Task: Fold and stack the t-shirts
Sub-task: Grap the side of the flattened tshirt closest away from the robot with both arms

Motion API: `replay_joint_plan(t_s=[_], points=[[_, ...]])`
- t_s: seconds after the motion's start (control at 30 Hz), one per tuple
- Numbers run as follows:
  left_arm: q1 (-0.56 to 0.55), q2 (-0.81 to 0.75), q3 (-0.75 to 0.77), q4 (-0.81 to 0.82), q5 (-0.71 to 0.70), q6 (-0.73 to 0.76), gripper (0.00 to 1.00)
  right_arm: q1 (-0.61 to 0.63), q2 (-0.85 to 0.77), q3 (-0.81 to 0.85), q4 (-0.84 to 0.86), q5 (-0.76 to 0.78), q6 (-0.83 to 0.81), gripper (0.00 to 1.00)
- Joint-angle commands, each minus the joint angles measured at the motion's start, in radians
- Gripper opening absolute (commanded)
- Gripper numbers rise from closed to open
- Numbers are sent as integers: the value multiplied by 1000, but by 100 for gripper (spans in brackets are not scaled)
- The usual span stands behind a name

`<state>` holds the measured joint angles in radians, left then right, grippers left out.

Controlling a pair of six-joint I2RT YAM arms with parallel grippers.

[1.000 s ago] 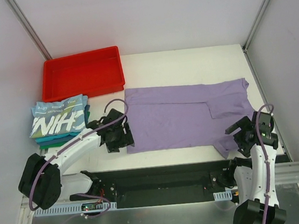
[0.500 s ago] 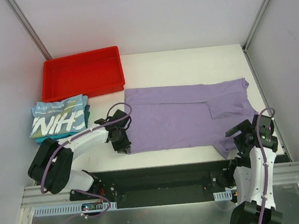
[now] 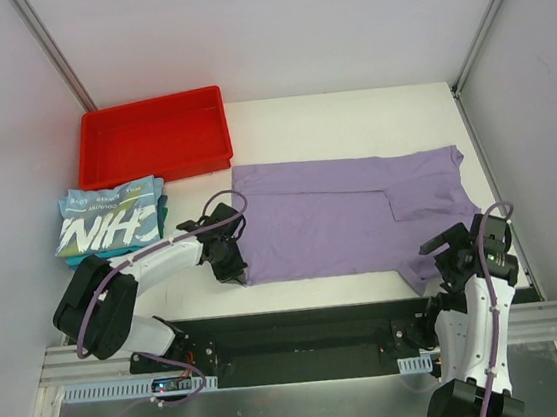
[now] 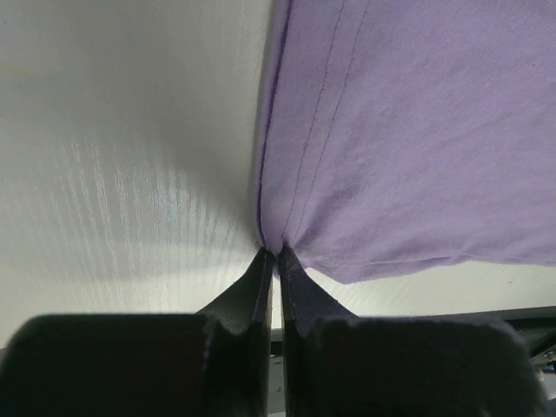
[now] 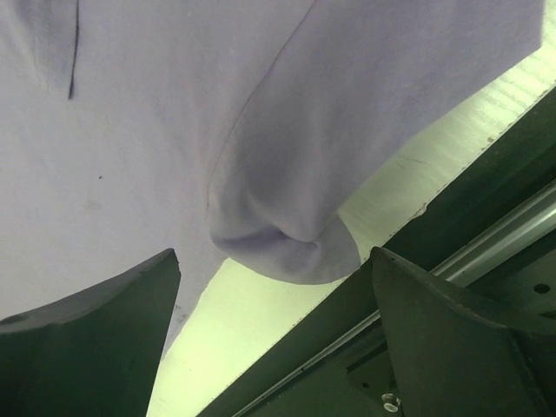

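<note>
Tabletop (image 3: pixel 348 115), white, fills most of the overhead view. Across its middle, from about 8 o'clock to 3 o'clock, lies the purple shirt (image 3: pixel 330 223). It is plain lavender cloth spread flat, with one sleeve folded in over the body at the 3 o'clock end. A loose flap reaches toward 5 o'clock at the near edge. Its side hem shows two lines of stitching in the left wrist view.

The red tray (image 3: pixel 150 143) sits at 10 o'clock. Just nearer than it, at 9 o'clock, is the pile of folded shirts (image 3: pixel 111 225): light blue with big white letters on top, teal showing beneath.

The left gripper (image 4: pixel 276 254) is pinched tight on the purple shirt's near corner at 7 o'clock, and the cloth puckers where it enters the jaws. The right gripper (image 3: pixel 457 254) is at 5 o'clock with its jaws wide apart, the rounded flap ahead between them, not clamped on it.
</note>
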<state>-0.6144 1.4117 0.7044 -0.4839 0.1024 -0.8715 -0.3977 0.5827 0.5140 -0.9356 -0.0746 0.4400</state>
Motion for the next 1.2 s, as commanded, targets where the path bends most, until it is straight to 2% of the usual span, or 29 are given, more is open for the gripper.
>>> replay_joint_plan(t_s=[0.0,0.2,0.37,0.5,0.6,0.73,0.97,1.17], points=[[-1,-37,-2,-2,22,2,0,-9,12,-38,-32,-85,35,91],[-1,-62,7,-2,-1,8,0,-9,69,-84,32,-96,46,77],[2,-50,27,-12,-7,12,0,-9,141,-117,109,-96,52,60],[10,-40,30,-15,-12,9,0,-9,144,-121,155,-67,52,37],[16,-36,33,-16,-10,17,0,-9,146,-118,176,-39,33,23],[33,-43,41,-22,2,31,0,-9,170,-92,166,-65,-7,2],[67,-60,76,-24,11,74,0,-7,184,32,104,-51,-79,0],[108,-37,145,-24,31,97,0,-4,296,113,144,-117,-106,0]])
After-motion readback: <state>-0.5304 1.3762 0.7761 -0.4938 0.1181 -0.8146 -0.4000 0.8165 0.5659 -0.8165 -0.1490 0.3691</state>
